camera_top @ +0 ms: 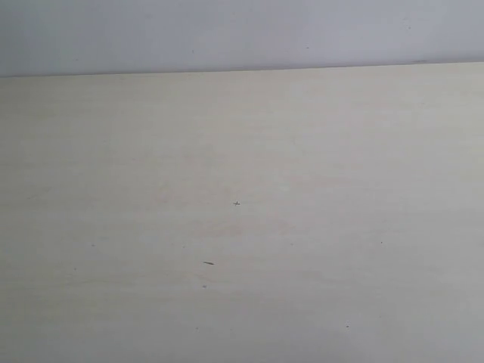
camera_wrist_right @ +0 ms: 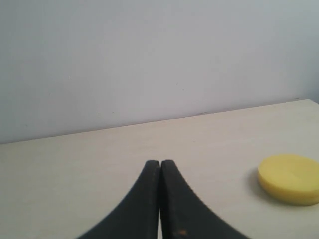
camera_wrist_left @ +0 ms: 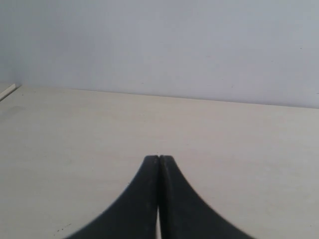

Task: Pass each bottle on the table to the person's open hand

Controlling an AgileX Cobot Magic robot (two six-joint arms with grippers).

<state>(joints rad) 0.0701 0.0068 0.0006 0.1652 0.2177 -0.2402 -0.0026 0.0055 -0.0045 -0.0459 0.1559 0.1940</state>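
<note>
On table [camera_top: 242,151] | far edge [camera_top: 242,69] runs crosswise | yellow disc [camera_wrist_right: 290,178], possibly foam, flat

There's a round yellow disc [camera_wrist_right: 290,179], lying flat, soft shadow on one side, and behind everything a plain pale grey wall [camera_wrist_right: 149,59], evenly lit.

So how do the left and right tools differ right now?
A yellow disc lies on the table near the right tool; none shows by the left tool. The right tool has a tiny orange speck; the left looks plain black. Both are shut, empty.
</note>
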